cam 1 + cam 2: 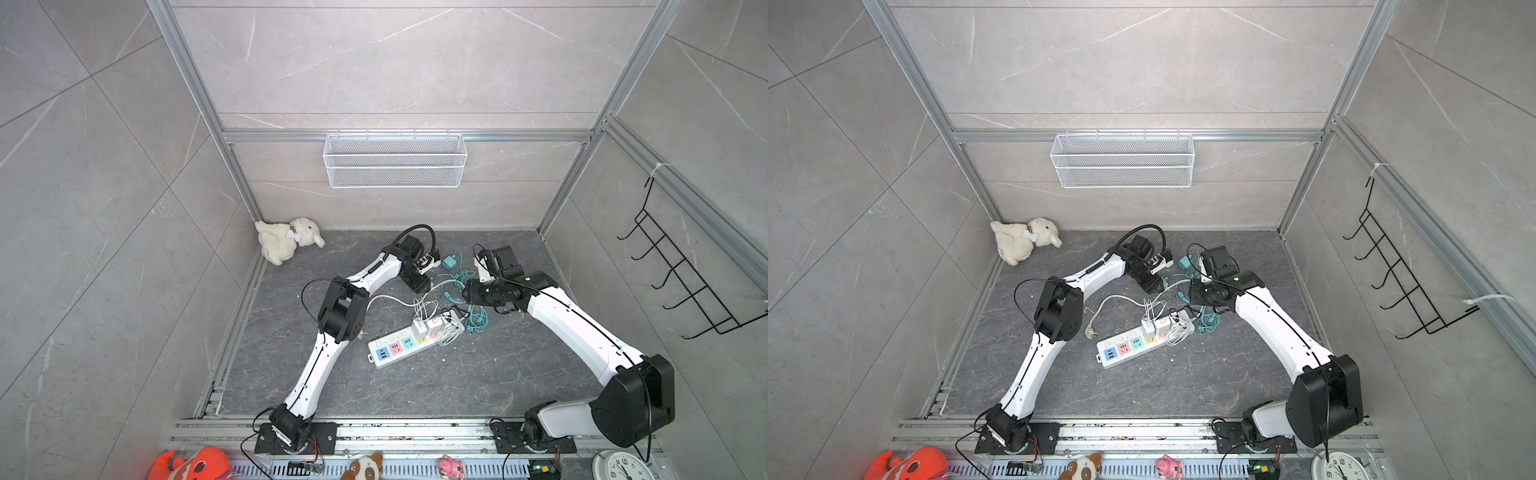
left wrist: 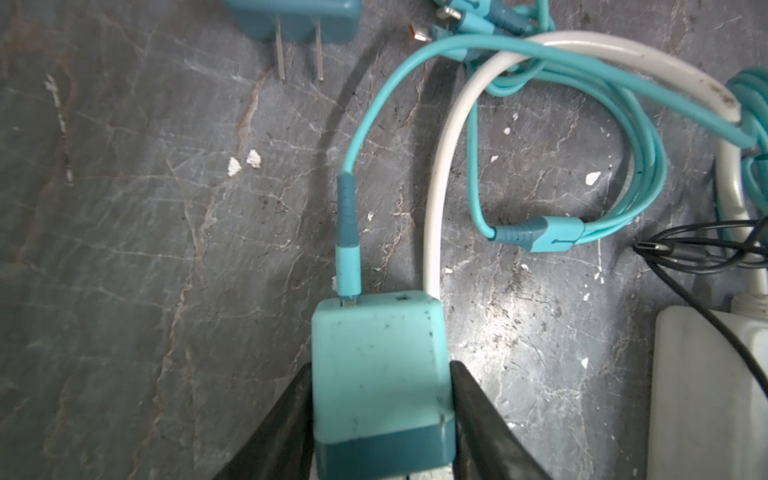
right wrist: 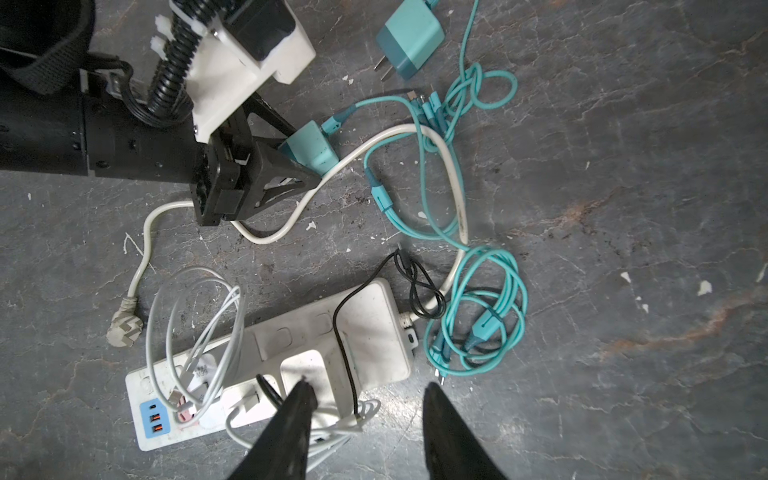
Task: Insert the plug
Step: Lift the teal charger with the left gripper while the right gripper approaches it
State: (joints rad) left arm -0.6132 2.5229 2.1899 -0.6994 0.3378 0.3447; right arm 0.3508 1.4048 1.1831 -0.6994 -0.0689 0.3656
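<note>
Two teal plugs are in view. The loose teal plug [image 3: 409, 39] lies on the dark floor [image 3: 623, 166] with its prongs bare. The held teal plug [image 2: 374, 345] is pinched across its sides by the left gripper [image 2: 380, 372], with a teal cable [image 2: 347, 224] seated in its front face. It sits beyond the cord end of the power strip [image 3: 382, 332], just beside the white cord [image 2: 440, 187]; whether it rests on the floor or hangs just above it is hard to tell. The right gripper [image 3: 369, 388] hangs over the strip with its fingers spread, gripping nothing. White chargers [image 1: 420, 329] fill sockets along the strip.
</note>
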